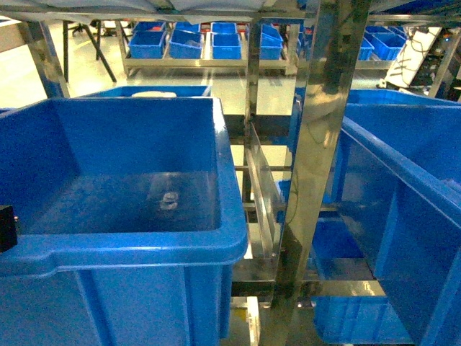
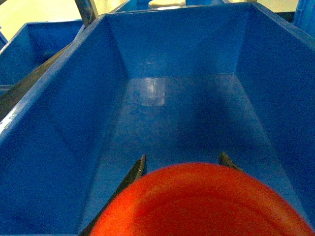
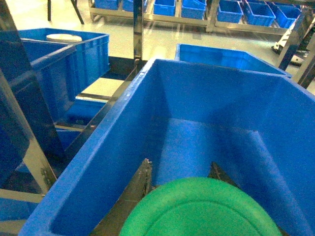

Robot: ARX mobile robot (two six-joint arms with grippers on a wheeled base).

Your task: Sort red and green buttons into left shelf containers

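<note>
The red button's cap [image 2: 206, 206] fills the bottom of the left wrist view, with my left gripper [image 2: 183, 164] shut on it. It hangs over the inside of a deep blue container [image 2: 54, 98] whose floor shows nothing on it. In the right wrist view the green button's cap [image 3: 202, 209] sits between the dark fingertips [image 3: 145, 169] of my right gripper [image 3: 180, 169], which is shut on it above another blue container [image 3: 98, 157]. The head view shows both containers, one left [image 1: 130, 249] and one right [image 1: 403, 180]. Neither gripper is clearly seen there.
A shiny metal shelf post [image 1: 317, 144] stands between the two bins. A small pale spot [image 1: 168, 200] on the left bin's floor is too blurred to identify. More blue bins [image 1: 209, 43] sit on a far rack. A black piece [image 1: 6, 227] shows at the left edge.
</note>
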